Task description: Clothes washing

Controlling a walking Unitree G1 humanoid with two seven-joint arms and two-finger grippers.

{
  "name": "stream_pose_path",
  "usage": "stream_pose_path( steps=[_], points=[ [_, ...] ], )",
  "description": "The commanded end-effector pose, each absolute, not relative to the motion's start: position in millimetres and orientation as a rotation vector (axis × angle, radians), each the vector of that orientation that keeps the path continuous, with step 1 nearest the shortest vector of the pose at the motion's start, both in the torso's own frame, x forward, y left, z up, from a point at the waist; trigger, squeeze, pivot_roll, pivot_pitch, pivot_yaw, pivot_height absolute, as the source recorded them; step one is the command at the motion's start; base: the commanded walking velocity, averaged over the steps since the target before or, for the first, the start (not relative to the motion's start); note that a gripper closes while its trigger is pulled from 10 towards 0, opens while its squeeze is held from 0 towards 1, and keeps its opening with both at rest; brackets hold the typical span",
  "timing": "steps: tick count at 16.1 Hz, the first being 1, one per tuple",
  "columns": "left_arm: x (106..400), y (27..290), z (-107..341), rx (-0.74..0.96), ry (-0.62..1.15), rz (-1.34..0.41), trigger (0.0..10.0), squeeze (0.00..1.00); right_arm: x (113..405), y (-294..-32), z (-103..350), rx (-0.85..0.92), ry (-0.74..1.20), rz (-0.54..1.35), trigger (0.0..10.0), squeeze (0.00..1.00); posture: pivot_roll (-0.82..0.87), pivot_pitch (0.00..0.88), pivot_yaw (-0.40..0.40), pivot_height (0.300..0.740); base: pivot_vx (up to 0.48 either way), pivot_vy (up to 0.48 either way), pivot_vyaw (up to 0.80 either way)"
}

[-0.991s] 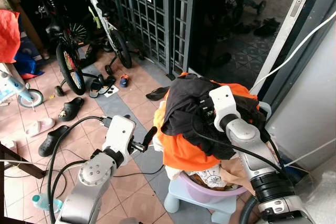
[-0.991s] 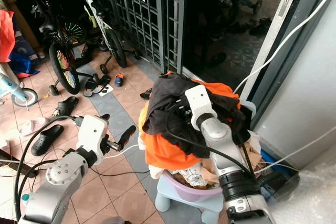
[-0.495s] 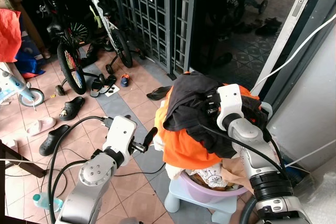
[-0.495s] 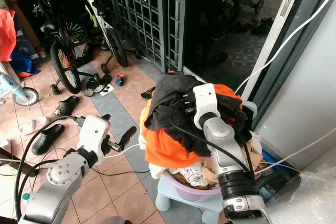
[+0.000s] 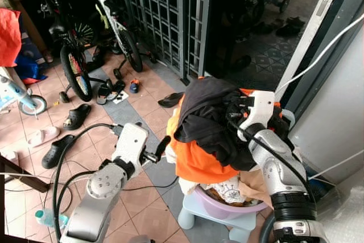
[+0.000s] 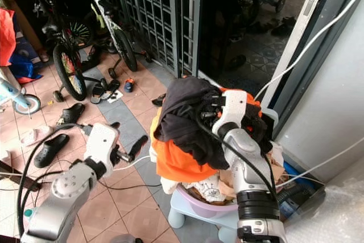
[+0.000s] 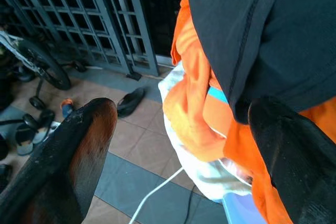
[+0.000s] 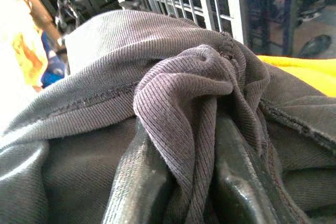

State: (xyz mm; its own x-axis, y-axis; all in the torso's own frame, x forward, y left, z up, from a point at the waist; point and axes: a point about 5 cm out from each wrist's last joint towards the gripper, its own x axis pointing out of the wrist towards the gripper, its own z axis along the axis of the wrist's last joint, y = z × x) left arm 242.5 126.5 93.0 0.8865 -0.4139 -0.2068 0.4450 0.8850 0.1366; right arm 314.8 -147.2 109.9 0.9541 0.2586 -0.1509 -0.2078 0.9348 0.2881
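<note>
Laundry pile heaped over purple basin; right gripper pinches dark garment to lift it, left gripper wide open, empty, beside pile.

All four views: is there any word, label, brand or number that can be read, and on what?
None can be read.
The white cloth in the purple basin under the orange garment bears a dark print, too small and crumpled to read.
The bicycle frame shows markings, too blurred to read.
</note>
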Motion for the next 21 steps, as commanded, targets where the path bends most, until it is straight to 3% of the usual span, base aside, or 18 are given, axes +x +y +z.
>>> stream_pose_path(
  steps=[1,3,9,13,21],
  points=[
    [244.6,130.7,94.6,0.219,0.168,-0.423,10.0,0.0,315.5,-145.8,117.2,0.28,0.159,0.246,0.0,0.0,0.0,0.0,0.063,0.74,0.0,0.0,0.0],
    [247.5,139.6,100.8,0.262,0.139,-0.325,10.0,0.0,320.8,-154.6,159.9,0.032,-0.095,0.157,0.0,0.0,0.0,0.006,0.058,0.74,0.0,0.0,0.0],
    [256.3,135.5,104.1,0.243,0.102,-0.286,10.0,0.0,316.7,-166.4,223.5,-0.078,-0.38,0.008,0.0,0.0,-0.02,0.0,0.057,0.74,0.0,0.0,0.0],
    [261.7,135.1,103.4,0.258,0.087,-0.257,10.0,0.0,316.9,-164.6,218.6,-0.087,-0.365,0.019,0.0,0.0,-0.03,0.0,0.061,0.74,0.0,0.0,0.0],
    [263.1,133.3,101.1,0.258,0.085,-0.273,10.0,0.0,310.1,-154.1,199.9,-0.07,-0.303,0.079,0.0,0.0,-0.03,0.0,0.062,0.74,-0.277,-0.298,0.0]
  ],
)
